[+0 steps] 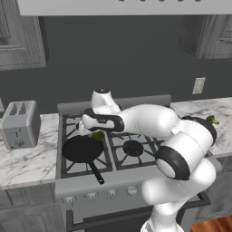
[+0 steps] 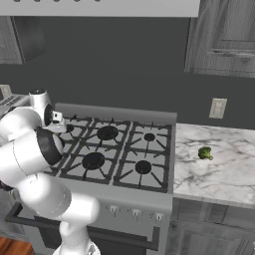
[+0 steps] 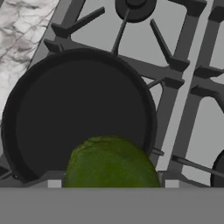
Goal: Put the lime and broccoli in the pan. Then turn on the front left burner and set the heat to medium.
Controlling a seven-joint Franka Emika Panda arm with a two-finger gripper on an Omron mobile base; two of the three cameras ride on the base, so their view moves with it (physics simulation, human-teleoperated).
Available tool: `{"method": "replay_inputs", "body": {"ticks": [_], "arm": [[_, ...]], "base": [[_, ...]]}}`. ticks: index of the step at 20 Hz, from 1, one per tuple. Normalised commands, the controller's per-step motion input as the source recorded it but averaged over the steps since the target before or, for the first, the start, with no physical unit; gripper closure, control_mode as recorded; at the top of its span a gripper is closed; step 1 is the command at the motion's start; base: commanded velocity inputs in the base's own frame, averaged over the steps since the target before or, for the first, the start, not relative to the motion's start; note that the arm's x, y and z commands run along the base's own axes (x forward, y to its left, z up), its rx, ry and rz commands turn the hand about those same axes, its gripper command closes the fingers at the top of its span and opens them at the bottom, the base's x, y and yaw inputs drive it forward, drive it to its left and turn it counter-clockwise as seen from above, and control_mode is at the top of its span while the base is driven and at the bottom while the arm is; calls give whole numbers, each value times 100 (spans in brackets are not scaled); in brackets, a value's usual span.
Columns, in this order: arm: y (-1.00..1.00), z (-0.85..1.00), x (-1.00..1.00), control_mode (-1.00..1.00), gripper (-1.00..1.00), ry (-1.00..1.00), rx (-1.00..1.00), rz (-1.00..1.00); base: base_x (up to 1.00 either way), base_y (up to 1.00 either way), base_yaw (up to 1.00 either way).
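tool [image 3: 113, 183] pinching lime [image 3: 111, 159] betw. fingertips, nr far right rim of pan [image 3: 83, 100]; pan sits near left on stove [image 2: 119, 194], handle toward near side. best next: bring lime over pan ctr, clear of rim, lower close to base, then part fingers gently; dropped high, round fruit may bounce or roll. broccoli [image 2: 204, 153] on desk [image 2: 191, 187], right of stove. count: 1 lime, 1 broccoli, 1 pan, 1 toaster [image 1: 21, 124] at left; 5 burner caps visible in right base view.
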Motion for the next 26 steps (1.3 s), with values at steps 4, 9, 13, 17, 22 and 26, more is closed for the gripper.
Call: {"method": "replay_inputs", "body": {"ticks": [4,9,13,17,22,26], "arm": [[3,-29,0,-100,100,0,-7,0],[16,-28,0,-100,100,0,-3,-1],[27,-19,2,-100,100,0,0,-3],[21,-12,16,-100,100,0,0,-6],[1,-18,20,-100,100,0,-2,-12],[0,-3,12,-100,100,0,0,-14]], "base": [[0,0,0],[0,0,0],[0,0,0],[0,0,0],[0,0,0],[0,0,0]]}}
